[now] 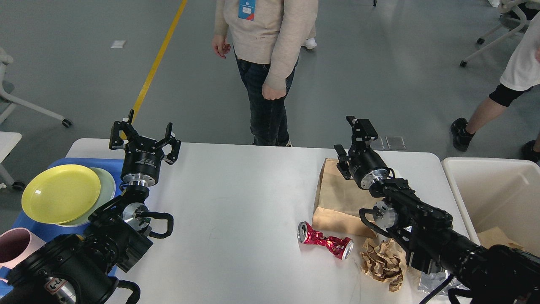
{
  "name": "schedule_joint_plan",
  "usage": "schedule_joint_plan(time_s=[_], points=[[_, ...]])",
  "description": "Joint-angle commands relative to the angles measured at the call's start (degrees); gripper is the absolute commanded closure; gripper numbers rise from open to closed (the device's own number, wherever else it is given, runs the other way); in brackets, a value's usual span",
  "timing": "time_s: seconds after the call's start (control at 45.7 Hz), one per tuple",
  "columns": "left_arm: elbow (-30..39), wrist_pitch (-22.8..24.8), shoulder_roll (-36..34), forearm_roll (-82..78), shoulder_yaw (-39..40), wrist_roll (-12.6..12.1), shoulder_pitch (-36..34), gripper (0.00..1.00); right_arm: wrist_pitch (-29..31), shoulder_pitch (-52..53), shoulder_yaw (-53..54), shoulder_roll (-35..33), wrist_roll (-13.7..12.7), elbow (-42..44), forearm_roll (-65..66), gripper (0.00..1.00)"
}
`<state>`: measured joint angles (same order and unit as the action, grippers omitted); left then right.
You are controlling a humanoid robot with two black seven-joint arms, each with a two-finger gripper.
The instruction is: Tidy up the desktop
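Partway tidied: plates [61, 193] stacked in tray [46, 231], yet crushed can [325, 241], crumpled paper [383, 262] and paper bag [341, 200] left on desktop [236, 202], both grippers [142, 137] [351, 143] spread, empty.

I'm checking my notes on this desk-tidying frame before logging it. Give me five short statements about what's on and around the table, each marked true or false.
1. A crushed red can lies on the desktop. True.
2. The yellow plate sits inside the cream bin. False: it sits on the blue tray at the left, stacked on a paler plate.
3. The left gripper is open and holds nothing. True.
4. The right gripper is clamped on the crumpled brown paper. False: it hangs over the flat brown paper bag, and the crumpled paper lies loose by the can.
5. Nobody stands beyond the table. False: a person in a beige sweater stands at its far edge.
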<state>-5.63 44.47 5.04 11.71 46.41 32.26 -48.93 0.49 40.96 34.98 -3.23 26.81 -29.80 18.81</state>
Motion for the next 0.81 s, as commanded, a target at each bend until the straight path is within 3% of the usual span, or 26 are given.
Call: schedule_joint_plan(time_s=[0.0, 0.788], points=[[0.00, 0.00, 0.06, 0.07, 0.00, 0.00, 0.06, 0.04, -0.05, -0.09, 0.00, 0.06, 0.00, 0.00, 0.00, 0.00], [0.00, 0.00, -0.03, 0.07, 0.00, 0.00, 0.06, 0.04, -0.31, 0.87, 0.17, -0.02, -0.53, 0.35, -0.09, 0.00]])
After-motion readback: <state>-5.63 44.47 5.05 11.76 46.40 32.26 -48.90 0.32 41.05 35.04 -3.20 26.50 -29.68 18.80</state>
